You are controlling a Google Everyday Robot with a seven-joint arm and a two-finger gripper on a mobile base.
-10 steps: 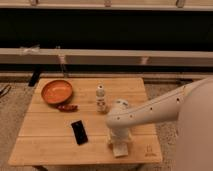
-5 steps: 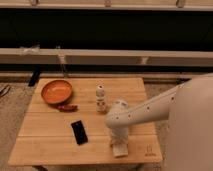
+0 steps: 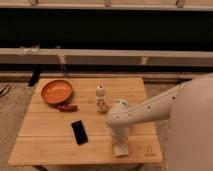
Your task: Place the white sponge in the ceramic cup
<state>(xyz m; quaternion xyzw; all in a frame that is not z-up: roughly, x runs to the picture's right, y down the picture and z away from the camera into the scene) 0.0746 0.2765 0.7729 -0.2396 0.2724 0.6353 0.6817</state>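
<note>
The white sponge (image 3: 120,149) lies flat near the front edge of the wooden table (image 3: 50,142), right of centre. My gripper (image 3: 118,139) points straight down directly over it, at or just above its top. The white arm (image 3: 150,110) reaches in from the right and covers the table behind the gripper. The ceramic cup does not show; it may be hidden behind the arm.
An orange bowl (image 3: 56,91) stands at the back left with a small reddish item (image 3: 66,107) in front of it. A small white bottle (image 3: 101,97) stands upright mid-table. A black phone (image 3: 79,132) lies left of the gripper. A rail and dark wall run behind the table.
</note>
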